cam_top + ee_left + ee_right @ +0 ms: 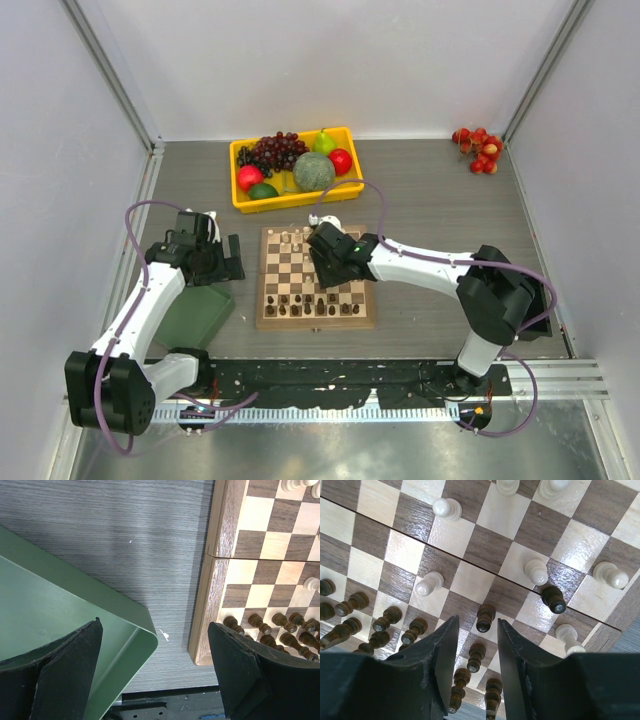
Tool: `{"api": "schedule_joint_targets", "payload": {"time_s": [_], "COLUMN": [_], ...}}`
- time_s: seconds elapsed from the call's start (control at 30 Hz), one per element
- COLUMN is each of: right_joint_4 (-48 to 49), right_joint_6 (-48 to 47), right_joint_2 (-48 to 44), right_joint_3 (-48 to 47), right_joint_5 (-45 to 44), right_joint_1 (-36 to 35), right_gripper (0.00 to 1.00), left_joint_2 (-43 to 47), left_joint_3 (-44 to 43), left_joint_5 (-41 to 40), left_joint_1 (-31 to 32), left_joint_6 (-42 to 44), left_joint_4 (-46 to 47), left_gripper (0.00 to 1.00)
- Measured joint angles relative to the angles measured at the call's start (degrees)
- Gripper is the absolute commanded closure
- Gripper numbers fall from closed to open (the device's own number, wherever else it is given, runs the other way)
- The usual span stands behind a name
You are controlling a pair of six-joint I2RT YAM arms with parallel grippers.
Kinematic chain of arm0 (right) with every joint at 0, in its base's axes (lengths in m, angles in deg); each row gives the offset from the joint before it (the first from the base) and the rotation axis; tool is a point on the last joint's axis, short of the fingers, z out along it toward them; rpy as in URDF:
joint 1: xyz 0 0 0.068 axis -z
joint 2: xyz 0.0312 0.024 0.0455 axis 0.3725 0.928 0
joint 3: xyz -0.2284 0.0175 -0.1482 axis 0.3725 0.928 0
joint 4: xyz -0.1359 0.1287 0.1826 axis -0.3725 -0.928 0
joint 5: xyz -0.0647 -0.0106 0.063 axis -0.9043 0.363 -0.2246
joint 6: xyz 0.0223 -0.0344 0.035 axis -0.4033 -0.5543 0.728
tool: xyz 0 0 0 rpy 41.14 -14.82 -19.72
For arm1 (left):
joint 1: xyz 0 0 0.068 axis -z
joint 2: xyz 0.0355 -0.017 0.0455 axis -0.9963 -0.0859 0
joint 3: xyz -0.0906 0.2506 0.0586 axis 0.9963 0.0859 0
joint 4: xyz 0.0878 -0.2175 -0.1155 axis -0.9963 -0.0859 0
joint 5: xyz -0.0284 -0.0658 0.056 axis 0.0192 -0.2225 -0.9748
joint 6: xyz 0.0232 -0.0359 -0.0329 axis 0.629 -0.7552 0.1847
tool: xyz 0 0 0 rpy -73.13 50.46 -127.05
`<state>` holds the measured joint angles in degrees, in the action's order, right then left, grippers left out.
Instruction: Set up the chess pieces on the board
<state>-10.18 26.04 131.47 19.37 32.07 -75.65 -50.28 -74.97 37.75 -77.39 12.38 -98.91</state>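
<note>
The board (pixel 270 312) lies mid-table. Dark chess pieces (pixel 310 305) crowd its near rows and pale ones (pixel 292 240) stand at the far edge. My right gripper (pixel 325 262) hovers over the board's middle. In the right wrist view it (pixel 477 630) is open, and a dark pawn (pixel 485 618) stands on a square just past the gap, touching neither finger. Pale pawns (pixel 429 584) and another dark piece (pixel 553 599) stand scattered nearby. My left gripper (pixel 155 630) hangs wide open and empty over bare table, between the green tray (pixel 60 610) and the board's corner (pixel 215 580).
A yellow tray (pixel 240 200) of fruit sits behind the board. The flat green tray (pixel 195 315) lies left of the board under my left arm. A cluster of red fruit (pixel 477 148) rests at the back right corner. Grey walls close three sides.
</note>
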Motion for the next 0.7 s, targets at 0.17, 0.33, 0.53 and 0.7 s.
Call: {"api": "schedule_joint_targets", "payload": {"time_s": [0.17, 0.33, 0.53, 0.7], "right_joint_4": [-0.42, -0.44, -0.42, -0.42], "right_joint_6": [-0.02, -0.02, -0.15, -0.17], "right_joint_2": [1.29, 1.64, 1.73, 1.73], "right_joint_3": [-0.09, -0.63, -0.76, -0.83], "right_joint_5": [0.26, 0.26, 0.22, -0.02], "right_joint_1": [0.0, 0.0, 0.0, 0.0], "right_gripper": [0.63, 0.66, 0.82, 0.88], "left_joint_2": [0.0, 0.0, 0.0, 0.0], "left_joint_3": [0.0, 0.0, 0.0, 0.0], "left_joint_5": [0.11, 0.13, 0.15, 0.17], "left_joint_1": [0.0, 0.0, 0.0, 0.0], "left_joint_6": [0.0, -0.02, 0.0, 0.0], "left_joint_4": [0.04, 0.11, 0.13, 0.13], "left_gripper": [0.07, 0.07, 0.07, 0.07]}}
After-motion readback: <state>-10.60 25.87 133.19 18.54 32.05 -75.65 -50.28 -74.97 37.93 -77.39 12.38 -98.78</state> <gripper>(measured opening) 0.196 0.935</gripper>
